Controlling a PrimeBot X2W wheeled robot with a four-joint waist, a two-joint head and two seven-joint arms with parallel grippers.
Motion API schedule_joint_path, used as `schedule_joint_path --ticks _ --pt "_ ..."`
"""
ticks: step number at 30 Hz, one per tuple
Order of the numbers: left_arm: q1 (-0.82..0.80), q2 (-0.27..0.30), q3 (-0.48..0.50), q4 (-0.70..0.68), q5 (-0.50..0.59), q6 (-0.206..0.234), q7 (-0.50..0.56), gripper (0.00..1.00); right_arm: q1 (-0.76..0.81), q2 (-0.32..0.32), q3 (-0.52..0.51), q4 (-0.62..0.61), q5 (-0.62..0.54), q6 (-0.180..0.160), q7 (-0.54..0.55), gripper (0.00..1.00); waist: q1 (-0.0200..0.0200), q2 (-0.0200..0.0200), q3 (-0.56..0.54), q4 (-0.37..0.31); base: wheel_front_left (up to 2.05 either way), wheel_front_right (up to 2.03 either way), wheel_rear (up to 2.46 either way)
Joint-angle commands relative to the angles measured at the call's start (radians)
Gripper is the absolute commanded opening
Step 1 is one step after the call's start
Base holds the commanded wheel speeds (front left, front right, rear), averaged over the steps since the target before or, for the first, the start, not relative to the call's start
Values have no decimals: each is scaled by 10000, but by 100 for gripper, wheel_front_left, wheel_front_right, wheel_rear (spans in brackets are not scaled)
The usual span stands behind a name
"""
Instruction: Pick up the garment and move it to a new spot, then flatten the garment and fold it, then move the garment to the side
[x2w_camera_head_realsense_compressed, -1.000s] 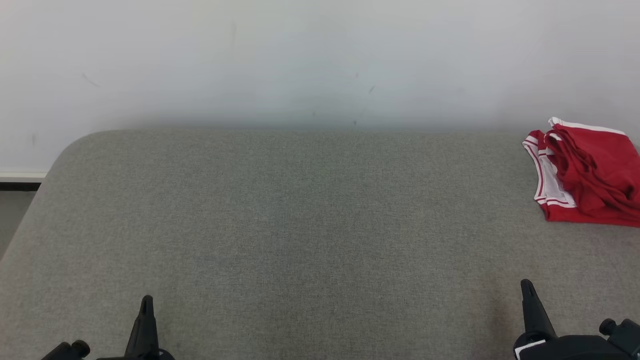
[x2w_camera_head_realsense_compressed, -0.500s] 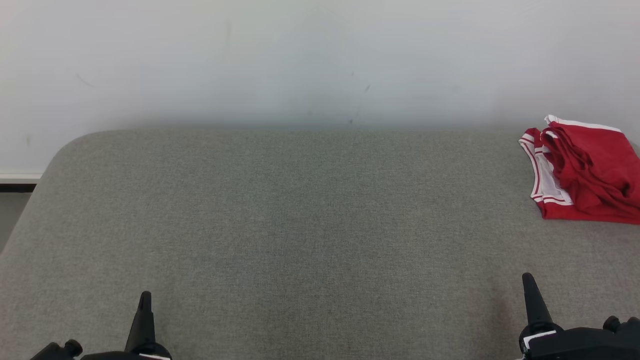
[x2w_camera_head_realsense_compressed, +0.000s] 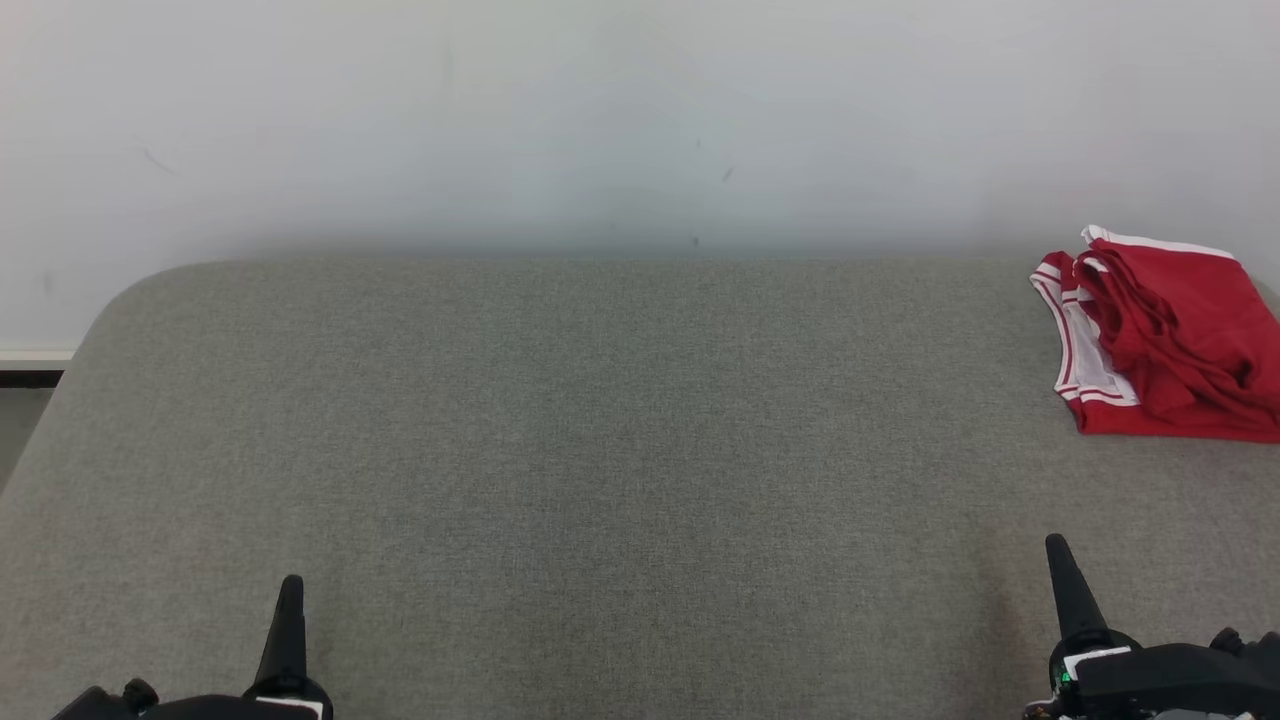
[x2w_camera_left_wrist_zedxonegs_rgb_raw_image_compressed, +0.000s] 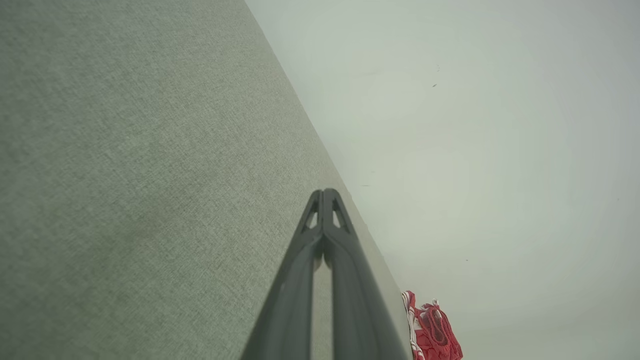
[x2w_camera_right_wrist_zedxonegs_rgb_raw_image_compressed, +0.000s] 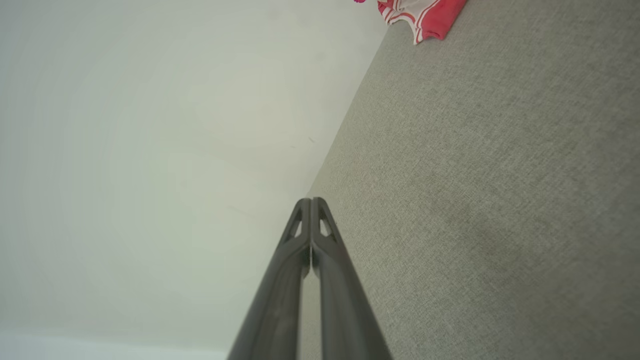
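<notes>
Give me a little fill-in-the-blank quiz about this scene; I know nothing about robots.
1. The garment is mostly ____ with white trim.
2. It lies on the grey surface toward the robot's far ____ side.
3. The left end effector and right end effector have their fingers ____, not open.
4. The end effector nearer the garment is the ____ one.
Missing words: red; right; shut; right.
</notes>
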Motion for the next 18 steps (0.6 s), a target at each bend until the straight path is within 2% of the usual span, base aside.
schedule_joint_path --ticks 1,18 --pt "-205 -5 57 -46 -244 -27 60 0 -154 17 -58 -92 269 -14 67 0 -1 0 3 -9 0 0 0" --pt "-311 -17 160 -6 -1896 -58 465 0 -325 73 -199 -79 1649 -17 425 0 -1 0 39 -118 0 0 0"
